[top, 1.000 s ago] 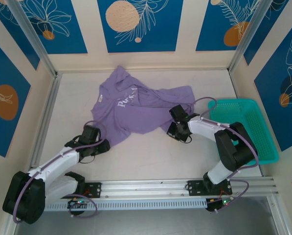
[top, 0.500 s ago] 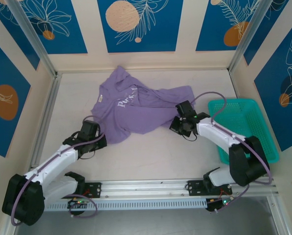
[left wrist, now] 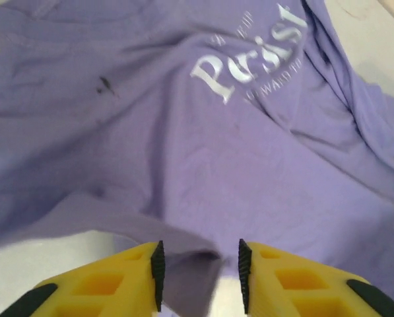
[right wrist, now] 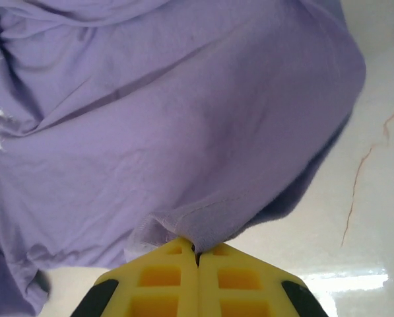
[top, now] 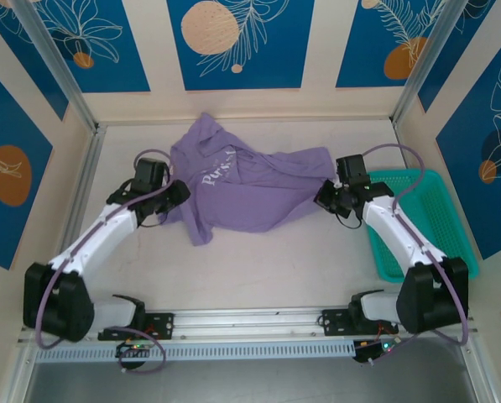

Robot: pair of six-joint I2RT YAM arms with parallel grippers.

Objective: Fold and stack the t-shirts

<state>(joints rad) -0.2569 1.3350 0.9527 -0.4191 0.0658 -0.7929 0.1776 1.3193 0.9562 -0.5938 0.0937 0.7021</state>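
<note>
My left gripper at nine o'clock has its jaws spread, with a loose flap of the purple Persist t-shirt between them. The shirt sprawls crumpled from centre toward twelve. At three o'clock my right gripper is pressed together, pinching its edge. If I pull now, the unclamped left side could slip and bunch. I can't tell where the sleeves lie in these folds.
</note>
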